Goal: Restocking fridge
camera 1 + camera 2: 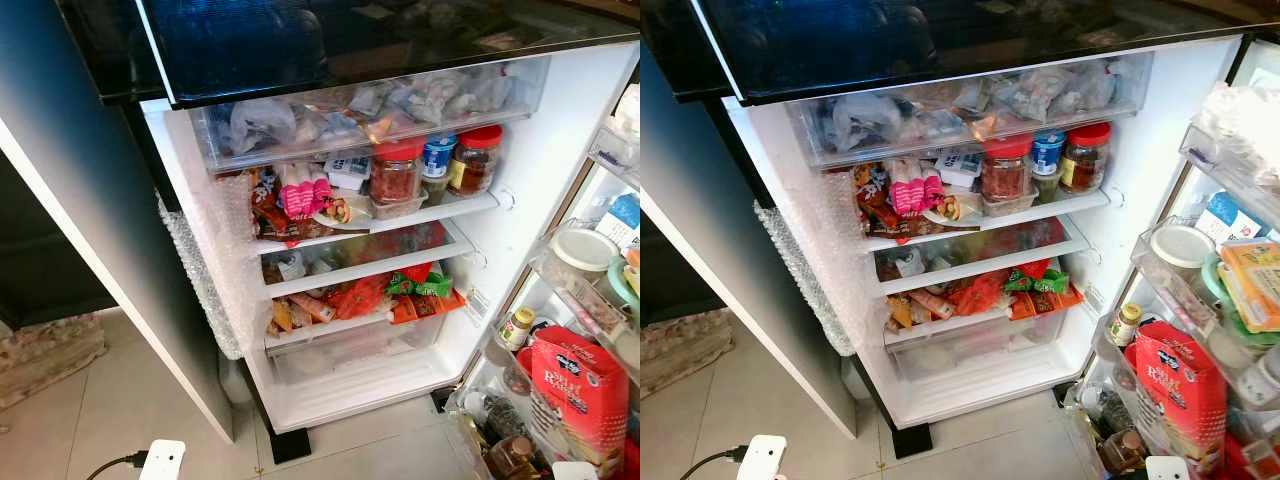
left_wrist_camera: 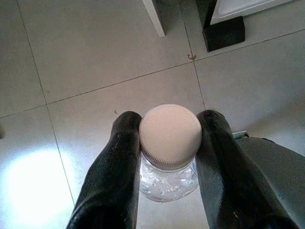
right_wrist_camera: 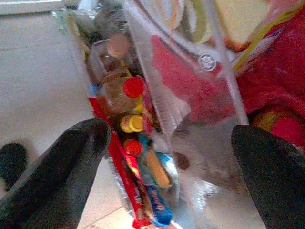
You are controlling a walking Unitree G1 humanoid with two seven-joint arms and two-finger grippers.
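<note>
The fridge [image 1: 520, 170] stands open in front of me, its shelves crowded with jars [image 1: 397, 172] and snack packets [image 1: 300, 195]. In the left wrist view my left gripper [image 2: 169, 119] is shut on a clear bottle [image 2: 169, 183] with a white ribbed cap [image 2: 170, 133], held over the pale floor tiles. My right gripper [image 3: 171, 133] is open, with its black fingers [image 3: 76, 157] far apart. It hangs above the lower door rack [image 3: 162, 109], where small red- and yellow-capped bottles [image 3: 133, 88] stand.
The open door on the right carries racks [image 1: 560, 290] with tubs, a small bottle [image 1: 517, 327] and a red bag [image 1: 578, 385]. A frosted drawer [image 1: 370, 110] sits at the top and a clear drawer [image 1: 350, 350] at the bottom. Another dark door [image 1: 90, 200] stands at the left.
</note>
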